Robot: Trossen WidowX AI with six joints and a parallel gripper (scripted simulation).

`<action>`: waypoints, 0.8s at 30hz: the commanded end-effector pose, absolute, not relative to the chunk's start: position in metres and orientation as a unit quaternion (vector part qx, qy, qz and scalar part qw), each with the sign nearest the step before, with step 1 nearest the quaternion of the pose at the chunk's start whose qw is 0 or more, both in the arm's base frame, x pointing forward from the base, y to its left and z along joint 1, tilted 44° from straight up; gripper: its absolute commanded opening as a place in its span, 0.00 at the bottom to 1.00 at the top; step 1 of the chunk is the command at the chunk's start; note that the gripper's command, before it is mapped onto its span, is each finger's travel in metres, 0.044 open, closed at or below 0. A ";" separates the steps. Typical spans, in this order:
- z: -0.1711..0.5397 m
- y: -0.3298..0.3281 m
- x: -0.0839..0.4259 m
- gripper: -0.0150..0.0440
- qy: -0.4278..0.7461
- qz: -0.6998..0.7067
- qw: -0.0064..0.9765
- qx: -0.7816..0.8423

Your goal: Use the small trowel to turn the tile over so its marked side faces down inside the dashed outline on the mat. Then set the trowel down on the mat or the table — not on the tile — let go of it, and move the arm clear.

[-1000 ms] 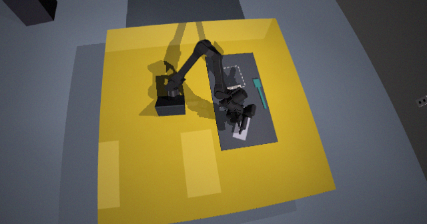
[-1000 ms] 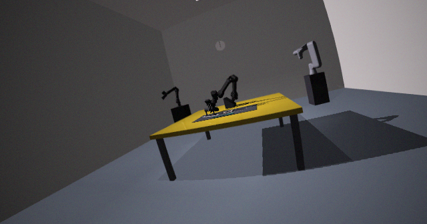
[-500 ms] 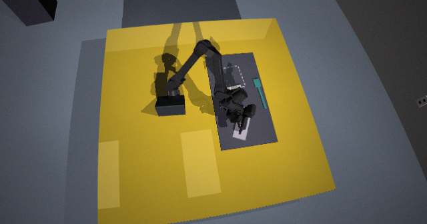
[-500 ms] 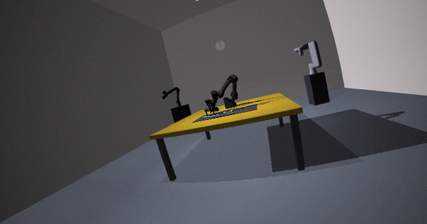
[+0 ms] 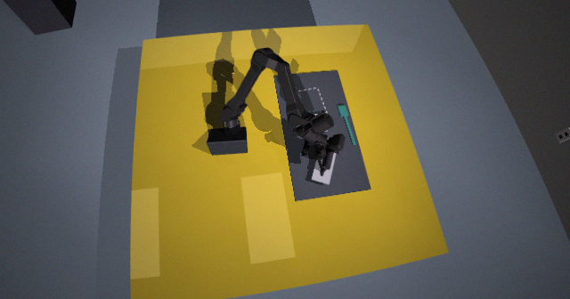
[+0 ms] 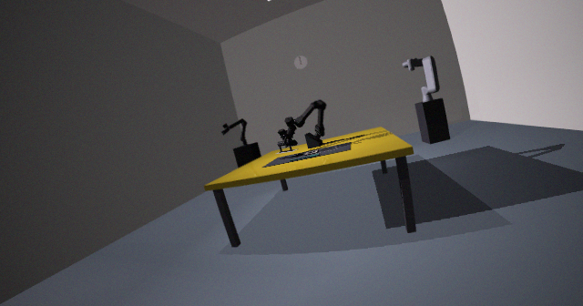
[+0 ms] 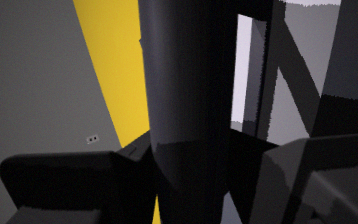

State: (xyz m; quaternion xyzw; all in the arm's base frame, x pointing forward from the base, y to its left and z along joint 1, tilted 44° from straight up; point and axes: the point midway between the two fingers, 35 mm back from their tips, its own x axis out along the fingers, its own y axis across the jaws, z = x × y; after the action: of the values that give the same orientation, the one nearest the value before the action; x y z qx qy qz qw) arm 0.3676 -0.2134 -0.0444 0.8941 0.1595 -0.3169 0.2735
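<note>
The trowel (image 5: 322,177) (image 7: 190,70) has a flat pale plate and a thick black bar handle raised on posts. Its plate lies low over the lower part of the dark mat (image 5: 354,176) (image 6: 337,149). My gripper (image 5: 329,157) (image 6: 287,147) (image 7: 185,130) is shut on the black handle, with one finger on either side of it. The dashed outline (image 5: 319,90) is on the upper part of the mat, partly covered by the arm. The tile is not clearly seen; the arm hides the mat just below the outline.
A teal flat tool (image 5: 349,126) with a square head and long handle lies near the mat's right edge. The yellow table (image 5: 200,228) (image 6: 364,156) surrounds the mat. The arm's dark base (image 5: 227,143) stands left of the mat. Two other arms stand on pedestals beyond the table.
</note>
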 end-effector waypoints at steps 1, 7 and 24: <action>-0.038 -0.215 0.370 0.25 0.164 -0.299 0.292 0.894; -0.031 -0.202 0.373 0.25 0.203 -0.229 0.348 0.886; -0.019 -0.179 0.373 0.25 0.250 -0.113 0.434 0.858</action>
State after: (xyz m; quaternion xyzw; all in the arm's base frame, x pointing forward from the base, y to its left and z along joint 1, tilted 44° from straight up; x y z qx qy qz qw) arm 0.3733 -0.1771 -0.0202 0.8600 0.2526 -0.1175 0.4275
